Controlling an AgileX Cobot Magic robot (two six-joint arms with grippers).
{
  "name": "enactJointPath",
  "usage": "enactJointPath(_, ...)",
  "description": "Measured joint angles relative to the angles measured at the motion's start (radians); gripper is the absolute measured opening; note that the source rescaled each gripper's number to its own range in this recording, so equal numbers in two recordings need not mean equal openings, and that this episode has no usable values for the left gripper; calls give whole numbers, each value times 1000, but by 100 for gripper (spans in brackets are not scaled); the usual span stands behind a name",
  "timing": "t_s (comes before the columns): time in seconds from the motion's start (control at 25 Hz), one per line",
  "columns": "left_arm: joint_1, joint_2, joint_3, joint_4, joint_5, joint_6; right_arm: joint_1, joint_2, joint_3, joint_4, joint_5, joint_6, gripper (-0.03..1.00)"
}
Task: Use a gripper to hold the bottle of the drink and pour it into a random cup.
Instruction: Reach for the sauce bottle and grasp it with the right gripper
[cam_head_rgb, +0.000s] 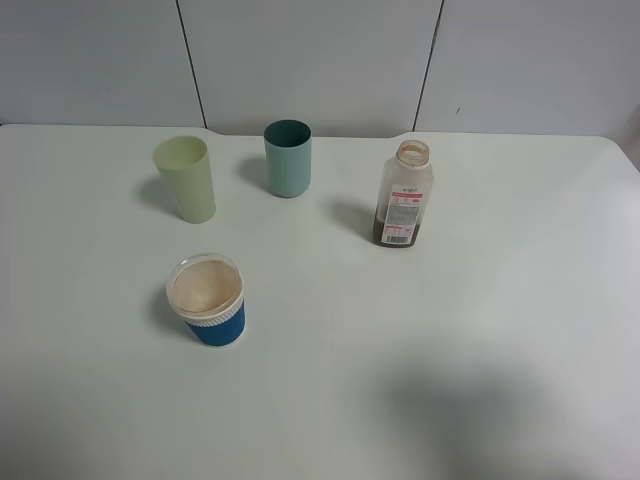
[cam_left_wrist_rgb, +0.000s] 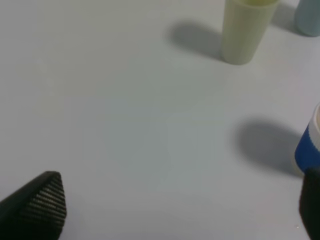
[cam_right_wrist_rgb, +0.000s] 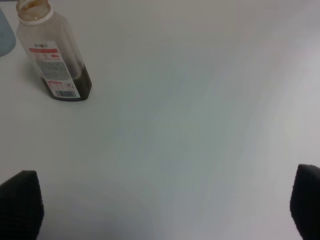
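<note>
The bottle (cam_head_rgb: 404, 195) stands upright and capless on the white table, right of centre, with a red-and-white label and a little brown liquid at the bottom. It also shows in the right wrist view (cam_right_wrist_rgb: 52, 57), well away from my right gripper (cam_right_wrist_rgb: 162, 205), which is open and empty. The blue cup (cam_head_rgb: 207, 300) with a white rim stands at front left. In the left wrist view only its edge (cam_left_wrist_rgb: 310, 147) shows, beside one fingertip (cam_left_wrist_rgb: 311, 200). My left gripper (cam_left_wrist_rgb: 175, 210) is open and empty. Neither gripper shows in the exterior view.
A tall pale-green cup (cam_head_rgb: 185, 178) and a teal cup (cam_head_rgb: 288, 158) stand at the back left; both also show in the left wrist view, the pale-green cup (cam_left_wrist_rgb: 245, 30) and the teal cup (cam_left_wrist_rgb: 307, 17). The table's far edge (cam_head_rgb: 320, 132) meets a grey wall.
</note>
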Motion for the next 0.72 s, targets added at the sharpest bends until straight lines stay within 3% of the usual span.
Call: enactJointPath(0.72,0,0,0,0,0,0,0,0,0,0,0,0,100)
